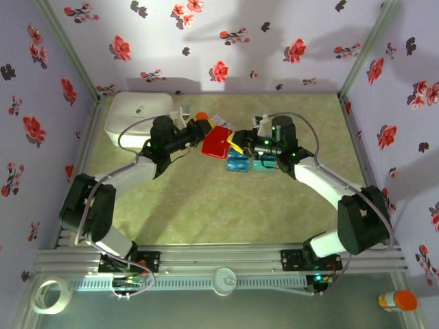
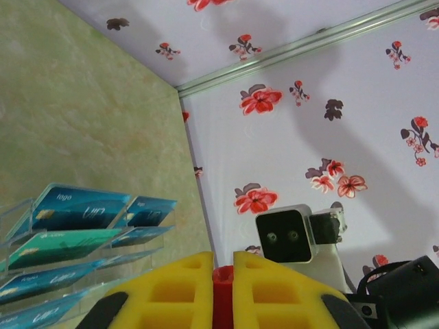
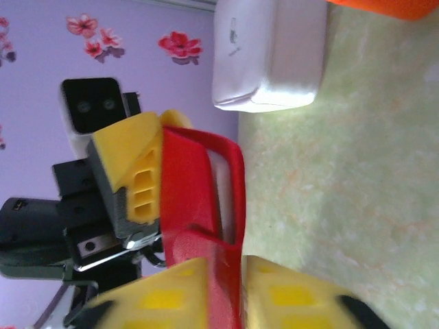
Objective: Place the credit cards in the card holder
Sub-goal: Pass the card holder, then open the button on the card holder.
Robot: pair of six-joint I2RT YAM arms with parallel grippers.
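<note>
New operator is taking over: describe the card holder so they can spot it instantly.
Start at the white rounded box at the far left and move right toward the middle. The card holder is the flat red wallet pinched between the left end effector and the right end effector. Its nearest neighbours, the credit cards, are blue and teal.

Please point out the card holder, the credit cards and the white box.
card holder (image 1: 217, 144): top external view, middle of red cover.
credit cards (image 2: 81, 210): left wrist view, face of topmost blue card.
white box (image 3: 267, 48): right wrist view, broad white face.
</note>
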